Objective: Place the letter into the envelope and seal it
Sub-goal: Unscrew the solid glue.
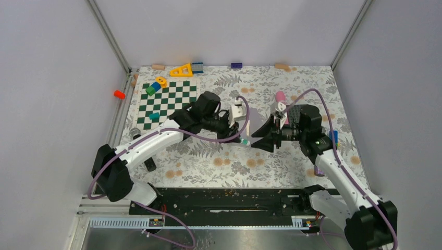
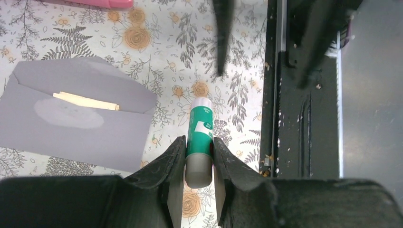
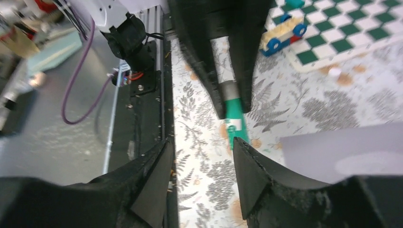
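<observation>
The left gripper (image 2: 198,145) is clenched on a green and white glue stick (image 2: 199,137). Its two fingers press the lower part of the tube from either side, and the white end points right, toward the other arm. The right gripper (image 3: 200,145) faces it from the right with its jaws spread and nothing between them; the tip of the stick lies just ahead of that gap.

On the far side of the stick the envelope (image 2: 71,118) lies flat on the floral tablecloth (image 2: 142,42). Its pointed flap is folded back, and a paler patch shows on its face. A cream edge of the letter (image 2: 85,100) shows inside the open mouth. A pink marker (image 2: 95,2) lies further right. A green checkered mat (image 1: 167,101) with small toys on it sits at the far left.
</observation>
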